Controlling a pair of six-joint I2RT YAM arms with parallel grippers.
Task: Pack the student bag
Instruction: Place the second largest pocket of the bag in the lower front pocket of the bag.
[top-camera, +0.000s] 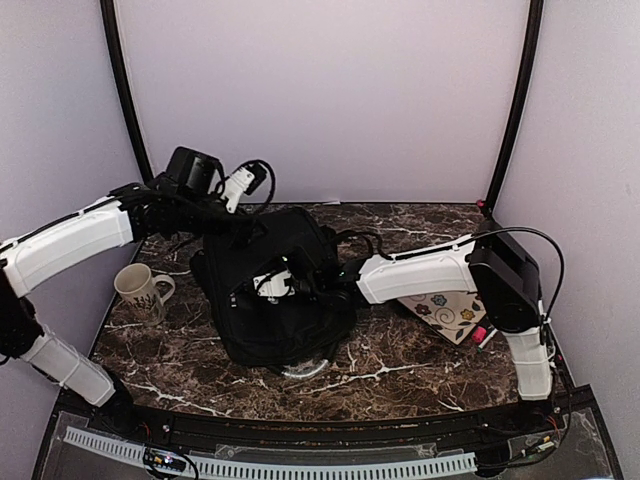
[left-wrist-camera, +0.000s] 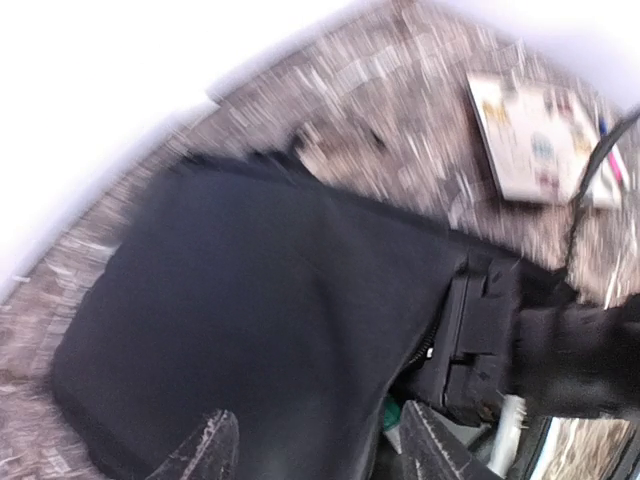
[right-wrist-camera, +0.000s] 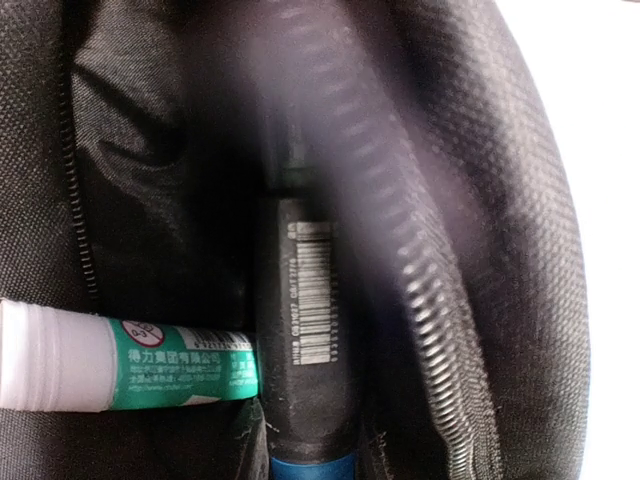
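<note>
The student bag (top-camera: 270, 320), a black fabric backpack, lies mid-table with its top opening held apart. My left gripper (left-wrist-camera: 320, 452) hovers open over the bag's outer fabric (left-wrist-camera: 260, 300), its fingers (left-wrist-camera: 205, 450) wide apart with nothing between them; from above it sits at the bag's far-left edge (top-camera: 236, 224). My right gripper (right-wrist-camera: 312, 455) reaches inside the bag (top-camera: 298, 284) and is shut on a black marker (right-wrist-camera: 310, 330) with a barcode and a blue band. A white-and-green glue stick (right-wrist-camera: 130, 365) lies inside beside it.
A patterned mug (top-camera: 140, 292) stands left of the bag. A flowered notebook (top-camera: 447, 312) with a pink item (top-camera: 481, 333) beside it lies under the right arm. A clear round thing (top-camera: 300, 368) pokes out below the bag's front edge.
</note>
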